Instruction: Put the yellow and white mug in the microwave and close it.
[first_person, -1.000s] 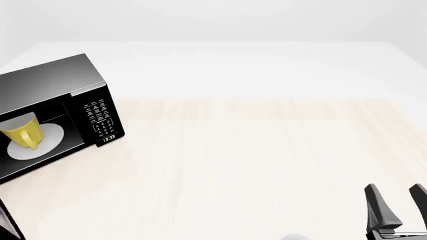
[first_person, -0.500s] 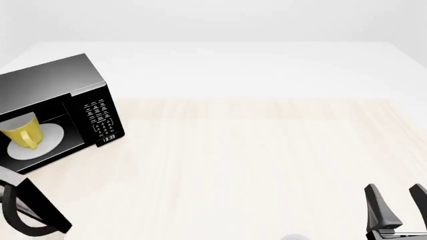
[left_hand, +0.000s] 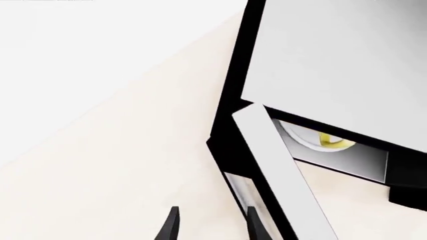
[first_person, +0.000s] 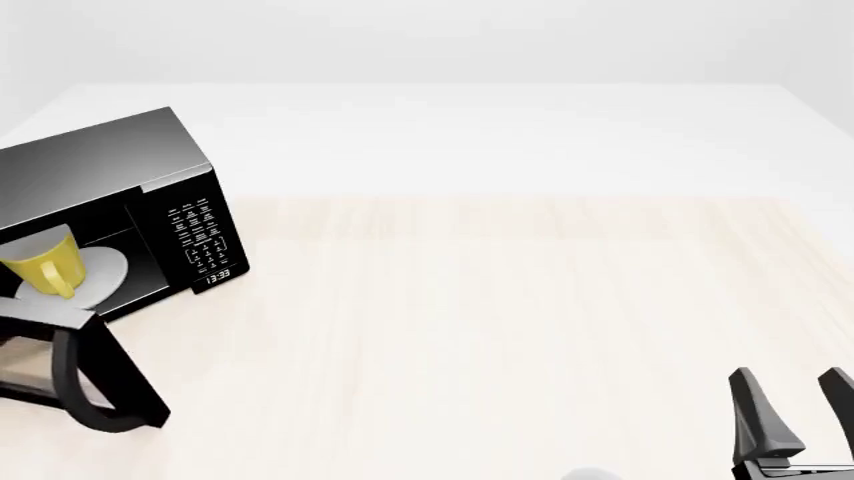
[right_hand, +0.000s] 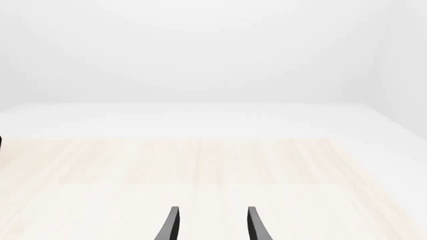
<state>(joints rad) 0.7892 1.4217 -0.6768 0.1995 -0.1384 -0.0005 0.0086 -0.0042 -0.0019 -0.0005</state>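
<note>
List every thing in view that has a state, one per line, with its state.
microwave: not yet shut.
microwave door: partly swung toward shut.
yellow and white mug: upright on the turntable plate, inside.
left gripper: open, at the door's edge.
right gripper: open, holding nothing.

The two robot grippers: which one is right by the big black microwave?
The left gripper, beside the microwave's half-shut door. The right gripper hangs far across the table.
</note>
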